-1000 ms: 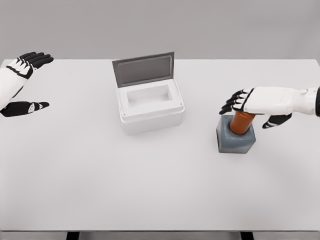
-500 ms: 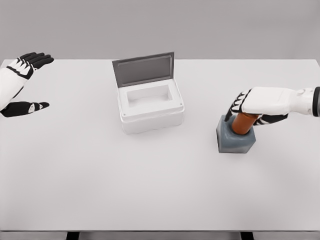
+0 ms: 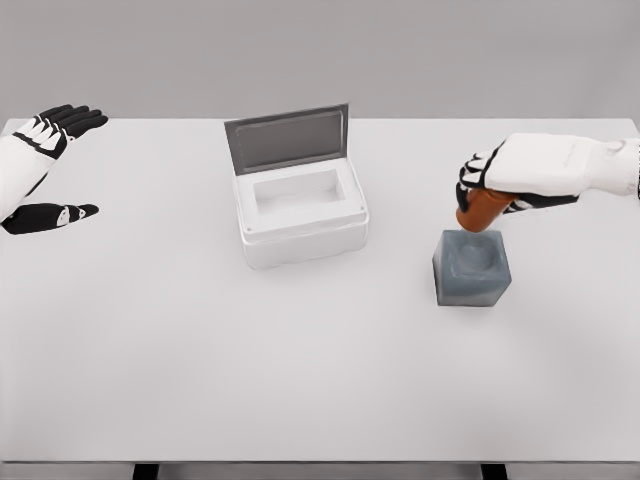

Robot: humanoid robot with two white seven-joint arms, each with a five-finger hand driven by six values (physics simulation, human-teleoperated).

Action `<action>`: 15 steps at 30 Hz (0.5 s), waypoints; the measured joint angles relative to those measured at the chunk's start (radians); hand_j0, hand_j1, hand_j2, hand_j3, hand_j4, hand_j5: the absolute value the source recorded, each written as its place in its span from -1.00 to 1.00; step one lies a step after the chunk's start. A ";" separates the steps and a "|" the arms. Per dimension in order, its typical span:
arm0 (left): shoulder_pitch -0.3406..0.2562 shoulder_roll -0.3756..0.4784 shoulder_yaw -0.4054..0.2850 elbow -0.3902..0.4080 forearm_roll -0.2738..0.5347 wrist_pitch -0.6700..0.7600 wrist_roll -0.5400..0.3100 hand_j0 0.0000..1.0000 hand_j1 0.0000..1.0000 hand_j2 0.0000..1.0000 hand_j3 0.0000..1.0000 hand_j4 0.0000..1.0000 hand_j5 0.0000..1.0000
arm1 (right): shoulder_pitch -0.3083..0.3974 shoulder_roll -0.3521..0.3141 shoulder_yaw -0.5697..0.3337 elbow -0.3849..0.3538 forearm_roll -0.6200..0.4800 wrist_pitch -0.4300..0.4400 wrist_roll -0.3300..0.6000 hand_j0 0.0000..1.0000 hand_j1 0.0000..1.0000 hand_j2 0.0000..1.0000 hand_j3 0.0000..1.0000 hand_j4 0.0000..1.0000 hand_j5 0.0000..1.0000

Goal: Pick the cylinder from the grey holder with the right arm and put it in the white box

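A white table (image 3: 300,380) spans almost the whole view, its near edge along the bottom and its far edge meeting a grey backdrop. Two things rest directly on it. A white box (image 3: 300,218) sits left of centre toward the far side, its grey lid standing open at the back. A grey holder (image 3: 471,268) stands well apart to the right, its top recess apparently vacant.

A plain white table (image 3: 300,380) stands before a bare grey wall (image 3: 320,50), evenly and softly lit.
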 measured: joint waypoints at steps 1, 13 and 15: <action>0.000 0.000 0.000 0.000 0.000 0.000 0.000 1.00 1.00 1.00 1.00 1.00 1.00 | -0.003 0.017 -0.004 0.003 0.002 0.002 0.000 -0.59 -0.59 -0.59 -0.59 -0.59 -0.59; 0.000 0.000 0.000 0.000 0.000 0.000 0.000 1.00 1.00 1.00 1.00 1.00 1.00 | -0.103 0.355 -0.002 0.253 0.093 0.007 0.000 -0.57 -0.57 -0.57 -0.57 -0.57 -0.57; 0.000 0.000 0.000 0.000 0.000 0.000 0.000 1.00 1.00 1.00 1.00 1.00 1.00 | -0.110 0.400 -0.001 0.286 0.113 0.007 0.000 -0.57 -0.57 -0.57 -0.57 -0.57 -0.57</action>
